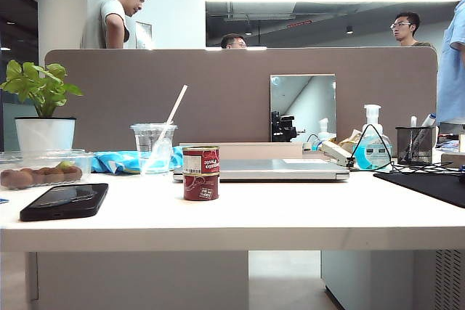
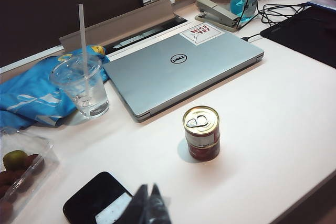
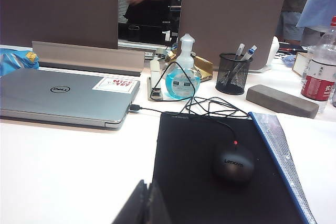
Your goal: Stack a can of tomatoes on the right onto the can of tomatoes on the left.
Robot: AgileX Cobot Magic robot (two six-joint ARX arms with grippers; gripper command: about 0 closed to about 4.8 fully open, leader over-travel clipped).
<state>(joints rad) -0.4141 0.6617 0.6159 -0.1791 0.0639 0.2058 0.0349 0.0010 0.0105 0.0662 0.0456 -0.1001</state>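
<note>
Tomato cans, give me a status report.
Left gripper shut, empty, near the phone. Right gripper shut, empty, by the mouse pad. Cans stacked, nothing in the way.

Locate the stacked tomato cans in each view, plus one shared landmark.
Exterior view: stacked tomato cans left of centre, in front of the laptop.
Left wrist view: cans right of centre, on the near side of the laptop, beyond the left pincer.
Right wrist view: not in it.
Shared landmark: the laptop.

closed right gripper point(image 3: 148, 205) near mouse point(image 3: 233, 163)
</note>
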